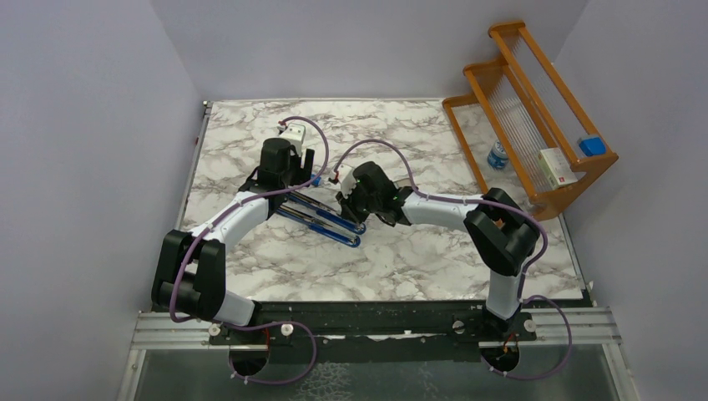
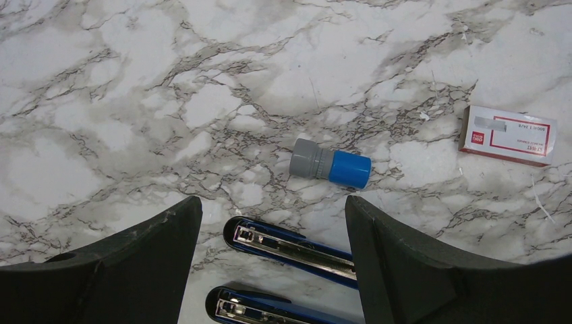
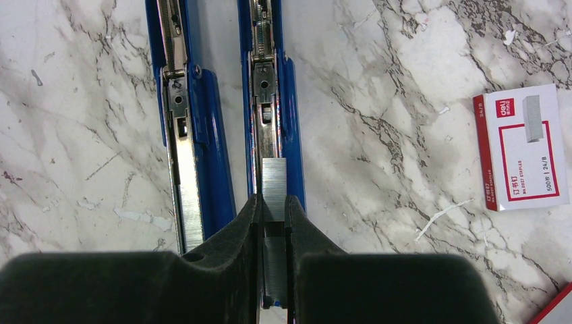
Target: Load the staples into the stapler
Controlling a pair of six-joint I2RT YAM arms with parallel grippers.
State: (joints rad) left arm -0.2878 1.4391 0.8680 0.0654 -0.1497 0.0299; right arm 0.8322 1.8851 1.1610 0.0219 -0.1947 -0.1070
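Observation:
Two blue staplers lie opened flat on the marble table, side by side. My right gripper (image 3: 273, 202) is shut on a grey strip of staples (image 3: 274, 179), lined up over the metal channel of the right-hand stapler. Another strip lies in the left-hand stapler's channel (image 3: 191, 216). The white staples box with a red label (image 3: 523, 148) rests on the table to the right. My left gripper (image 2: 272, 206) stands open above the staplers' rounded ends (image 2: 270, 243), holding nothing. The box (image 2: 507, 135) lies beyond its right finger.
A small grey cylinder with a blue cap (image 2: 330, 164) lies just past the staplers' tips. A wooden rack (image 1: 534, 109) at the back right holds a white box (image 1: 558, 167) and a blue item (image 1: 592, 145). A small bottle (image 1: 498, 155) stands beside it.

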